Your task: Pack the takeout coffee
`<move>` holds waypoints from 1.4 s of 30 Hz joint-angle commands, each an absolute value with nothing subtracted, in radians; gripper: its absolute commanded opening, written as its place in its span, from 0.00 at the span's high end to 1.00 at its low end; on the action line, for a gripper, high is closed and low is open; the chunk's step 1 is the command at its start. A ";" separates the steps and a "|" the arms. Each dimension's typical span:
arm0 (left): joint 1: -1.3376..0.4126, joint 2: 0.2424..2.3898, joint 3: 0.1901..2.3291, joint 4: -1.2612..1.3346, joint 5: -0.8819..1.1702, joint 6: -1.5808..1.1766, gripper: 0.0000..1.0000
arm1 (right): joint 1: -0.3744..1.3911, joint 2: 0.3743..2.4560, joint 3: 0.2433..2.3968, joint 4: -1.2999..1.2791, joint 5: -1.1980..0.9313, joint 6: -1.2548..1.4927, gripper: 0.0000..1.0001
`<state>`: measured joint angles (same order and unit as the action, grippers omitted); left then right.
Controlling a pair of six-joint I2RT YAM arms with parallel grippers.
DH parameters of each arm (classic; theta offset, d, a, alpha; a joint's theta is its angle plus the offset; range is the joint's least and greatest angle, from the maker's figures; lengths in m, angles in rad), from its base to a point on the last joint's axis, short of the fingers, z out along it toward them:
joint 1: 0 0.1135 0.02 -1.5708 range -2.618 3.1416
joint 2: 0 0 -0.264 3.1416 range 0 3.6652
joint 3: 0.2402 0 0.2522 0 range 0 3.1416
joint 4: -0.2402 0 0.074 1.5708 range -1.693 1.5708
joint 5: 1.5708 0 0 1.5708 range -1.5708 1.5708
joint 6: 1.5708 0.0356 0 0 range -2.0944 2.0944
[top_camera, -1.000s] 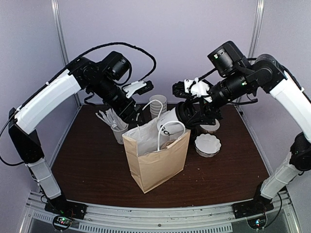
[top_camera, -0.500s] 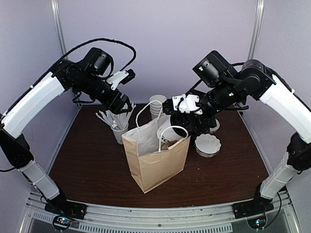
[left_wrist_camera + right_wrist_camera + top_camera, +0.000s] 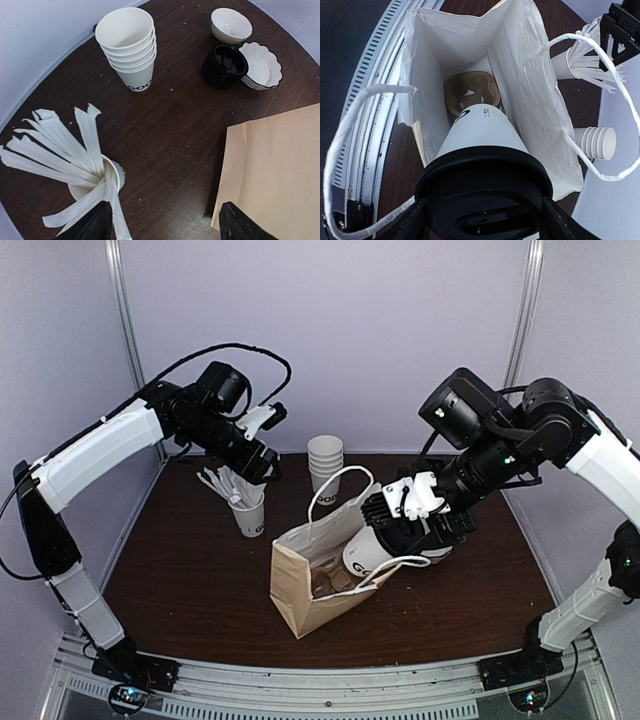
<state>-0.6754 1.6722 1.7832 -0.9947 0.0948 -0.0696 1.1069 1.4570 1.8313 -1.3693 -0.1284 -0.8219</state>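
Now one lidded coffee cup point(image 3: 480, 132), clamped by the right gripper point(image 3: 484, 222), tilts inside the roomy mouth of the single paper bag point(image 3: 530, 100); left gripper point(image 3: 162, 225) gapes empty behind it.

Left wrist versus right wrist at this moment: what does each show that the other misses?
Left wrist only: a stack of black lids, a white bowl and a scalloped white dish. Right wrist only: the black-lidded coffee cup pointing bottom-first into the open paper bag, and a cardboard cup carrier at the bag's bottom. Both: the bag, the cup of wrapped straws and the nested cup stack.
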 commanded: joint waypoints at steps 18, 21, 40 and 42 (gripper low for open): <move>-0.667 1.878 1.769 -0.852 0.275 -0.165 0.25 | 1.126 1.448 1.693 -1.356 -0.037 -0.936 0.46; -0.668 1.883 1.761 -0.838 0.314 -0.177 0.25 | 1.126 1.474 1.721 -1.363 -0.017 -0.959 0.44; -1.032 1.496 1.834 -1.218 0.017 -0.516 0.26 | 1.179 1.533 1.780 -1.340 0.103 -0.934 0.43; -1.097 1.464 1.828 -1.214 0.050 -0.526 0.24 | 1.178 1.547 1.807 -1.341 0.099 -0.926 0.43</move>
